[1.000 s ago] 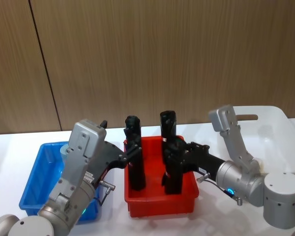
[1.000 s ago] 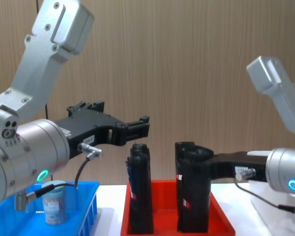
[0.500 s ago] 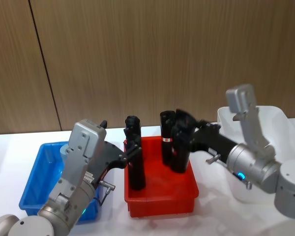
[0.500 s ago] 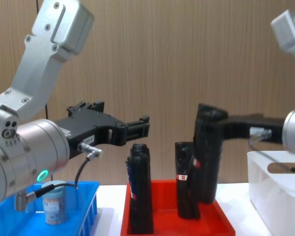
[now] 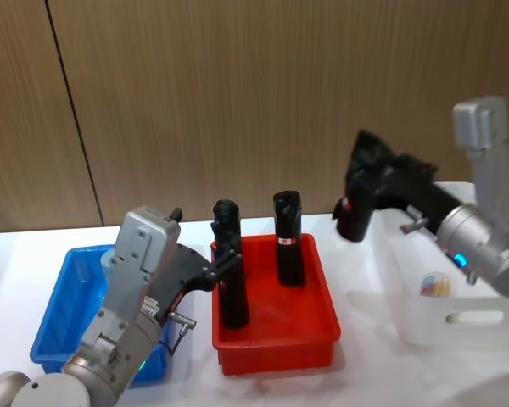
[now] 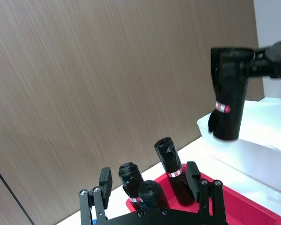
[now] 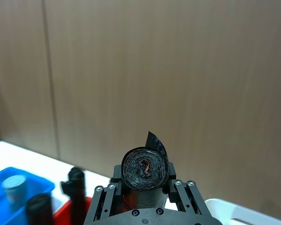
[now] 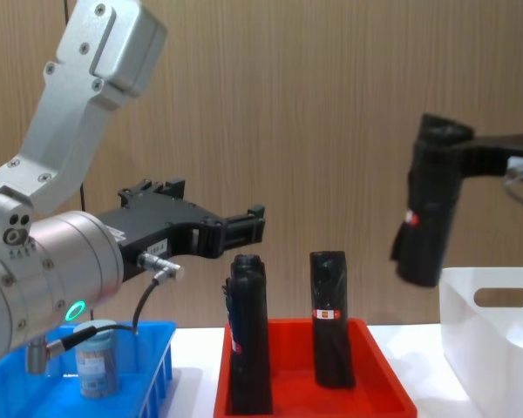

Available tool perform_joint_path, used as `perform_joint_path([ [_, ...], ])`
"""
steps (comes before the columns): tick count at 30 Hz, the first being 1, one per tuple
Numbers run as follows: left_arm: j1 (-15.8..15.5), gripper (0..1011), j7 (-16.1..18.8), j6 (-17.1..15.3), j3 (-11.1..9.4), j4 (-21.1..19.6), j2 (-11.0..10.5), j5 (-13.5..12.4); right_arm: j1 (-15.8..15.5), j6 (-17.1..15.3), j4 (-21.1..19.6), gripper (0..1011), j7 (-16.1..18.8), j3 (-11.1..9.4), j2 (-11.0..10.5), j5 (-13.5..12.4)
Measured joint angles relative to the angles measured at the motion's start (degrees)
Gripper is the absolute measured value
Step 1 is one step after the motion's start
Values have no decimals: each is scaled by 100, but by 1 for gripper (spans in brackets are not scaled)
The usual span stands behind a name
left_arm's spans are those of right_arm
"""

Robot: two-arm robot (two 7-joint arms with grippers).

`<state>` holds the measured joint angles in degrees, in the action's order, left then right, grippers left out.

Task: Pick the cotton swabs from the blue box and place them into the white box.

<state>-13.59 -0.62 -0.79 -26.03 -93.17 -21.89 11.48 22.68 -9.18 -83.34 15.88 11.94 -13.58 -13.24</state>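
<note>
Holding a black roll (image 5: pixel 357 203) clamped in my right gripper (image 5: pixel 375 185) near the white box (image 5: pixel 458 318); my left gripper (image 8: pixel 244 228) hangs open; one cotton-swab tub (image 8: pixel 96 361) waits in the blue box (image 5: pixel 59 318).

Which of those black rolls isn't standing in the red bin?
The black roll gripped by the right gripper, held in the air beside the white box. The other rolls stand upright inside the red bin.
</note>
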Motion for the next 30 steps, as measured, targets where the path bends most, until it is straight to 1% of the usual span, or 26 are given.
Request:
perform_joint_path([
  [7, 0, 1004, 0, 0, 0, 0, 0, 0, 152, 110, 83, 508, -225, -193, -131, 50],
  [11, 0, 1004, 0, 0, 0, 0, 0, 0, 279, 180, 239, 508, -332, -285, -191, 134],
  [15, 0, 1004, 0, 0, 0, 0, 0, 0, 377, 233, 405, 508, -408, -335, -216, 218],
  [23, 0, 1004, 0, 0, 0, 0, 0, 0, 573, 346, 852, 508, -522, -368, -224, 419],
  [25, 0, 1004, 0, 0, 0, 0, 0, 0, 638, 385, 1041, 508, -553, -367, -211, 499],
  [30, 0, 1004, 0, 0, 0, 0, 0, 0, 736, 441, 1349, 508, -591, -346, -182, 594],
])
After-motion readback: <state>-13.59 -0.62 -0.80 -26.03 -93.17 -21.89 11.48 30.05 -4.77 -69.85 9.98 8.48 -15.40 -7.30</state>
